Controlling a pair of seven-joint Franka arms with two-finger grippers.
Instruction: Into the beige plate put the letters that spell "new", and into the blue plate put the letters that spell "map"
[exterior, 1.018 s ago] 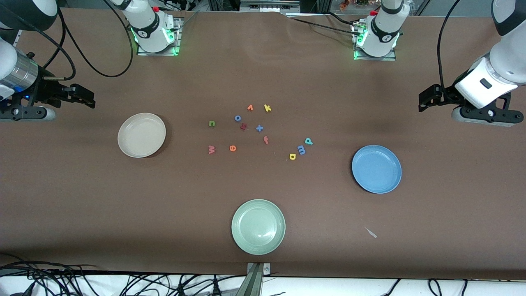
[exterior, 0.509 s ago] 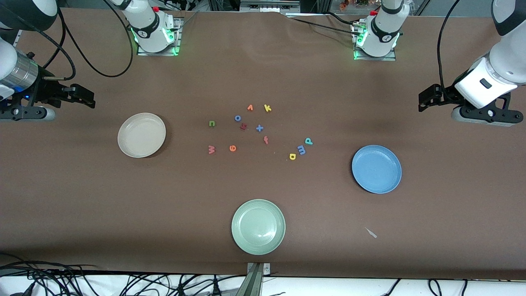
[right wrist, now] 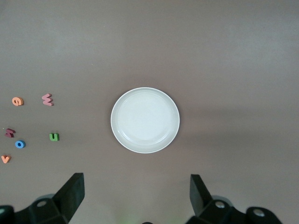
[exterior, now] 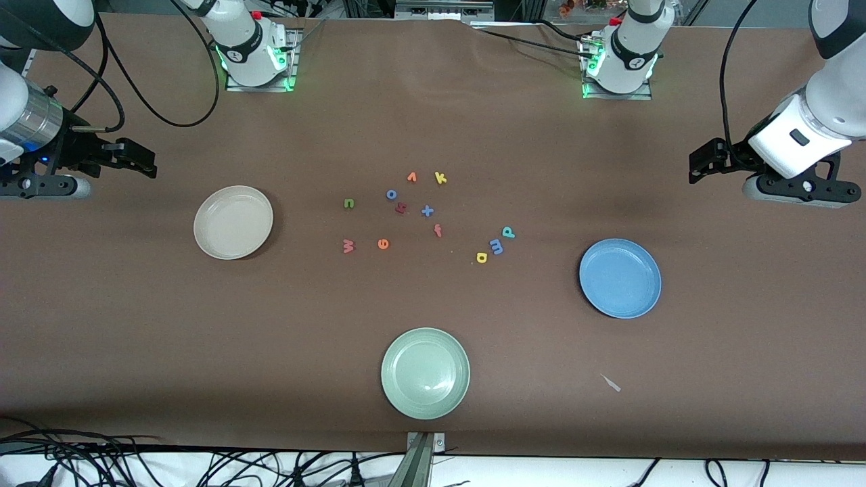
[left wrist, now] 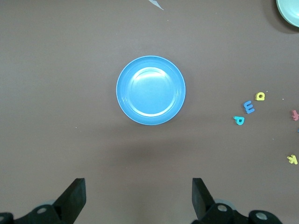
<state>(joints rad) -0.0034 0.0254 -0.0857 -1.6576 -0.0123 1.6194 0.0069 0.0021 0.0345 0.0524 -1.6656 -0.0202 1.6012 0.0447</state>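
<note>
Nothing moved since earlier frame; both arms wait, end effectors open.

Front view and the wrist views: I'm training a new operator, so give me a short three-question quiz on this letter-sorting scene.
1. True or false: the beige plate already holds a letter.
2. Which plate is nearest the front camera? A) the blue plate B) the pale green plate C) the beige plate
3. Fill in: the blue m lies between the yellow a and the teal ___.

Key
1. False; it is bare, and the left gripper and right gripper are both open, holding nothing.
2. B
3. p
</note>
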